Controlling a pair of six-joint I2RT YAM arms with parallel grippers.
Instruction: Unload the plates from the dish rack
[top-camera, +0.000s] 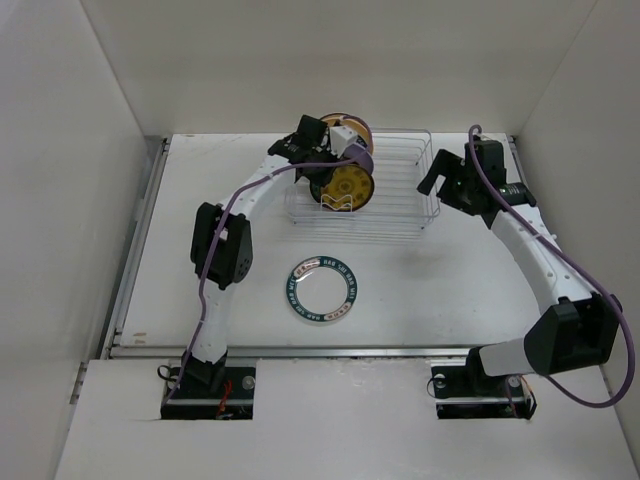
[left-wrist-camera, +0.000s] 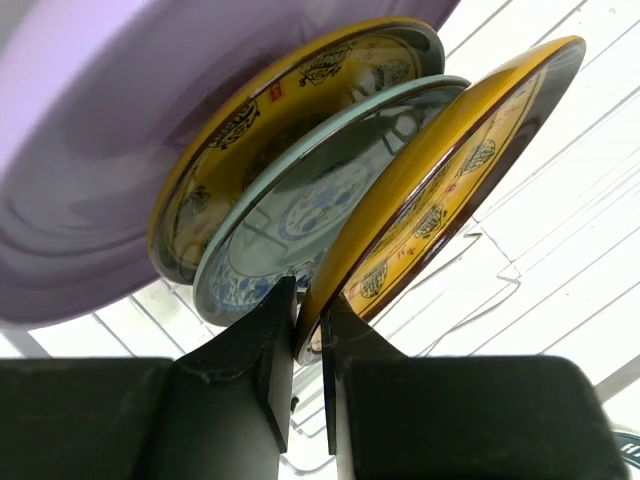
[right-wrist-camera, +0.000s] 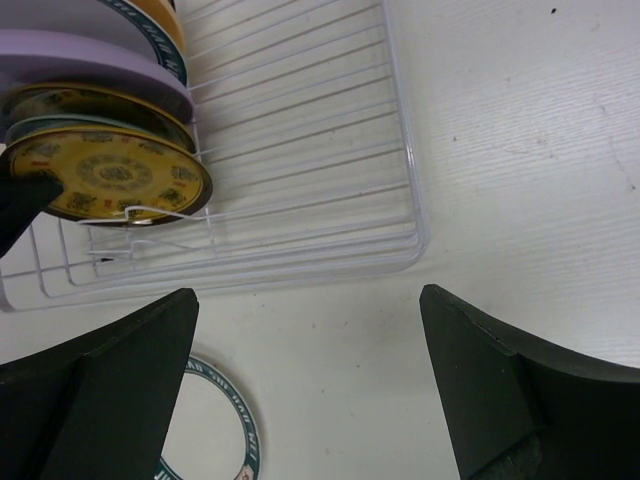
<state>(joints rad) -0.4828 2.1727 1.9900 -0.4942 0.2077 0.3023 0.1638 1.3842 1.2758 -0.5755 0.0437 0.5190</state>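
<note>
pinching the rim of the front gold-patterned plate (left-wrist-camera: 450, 190), the left gripper (left-wrist-camera: 308, 300) has its 2 jaws pressed against that edge, 1 on each face, as the left wrist view shows plainly. the plate stands on edge and leans in the left end of the dish rack (top-camera: 400, 190), not yet lifted clear of the wires as far as i can tell.

the right gripper (right-wrist-camera: 308, 295) hovers near the right end of the rack with its jaws spread wide and nothing between them.

as for progress, 1 plate looks unloaded: the teal-rimmed plate (top-camera: 322, 290) lies flat on the table (top-camera: 200, 180), in front of the rack and apart from it.

the rest are in the rack, packed close together. just behind the pinched plate stands a pale teal-edged plate (left-wrist-camera: 300, 210), then a second gold-patterned plate (left-wrist-camera: 250, 110), then the lavender plate (left-wrist-camera: 90, 180). the right wrist view shows 2 more rims beyond the lavender one, a dark teal rim (right-wrist-camera: 150, 30) and a yellow rim (right-wrist-camera: 160, 8), both cut off by the frame.

so i judge the task at an early stage: roughly 1 out, 1 in hand, and about 5 waiting. the right half of the rack holds no plates.
</note>
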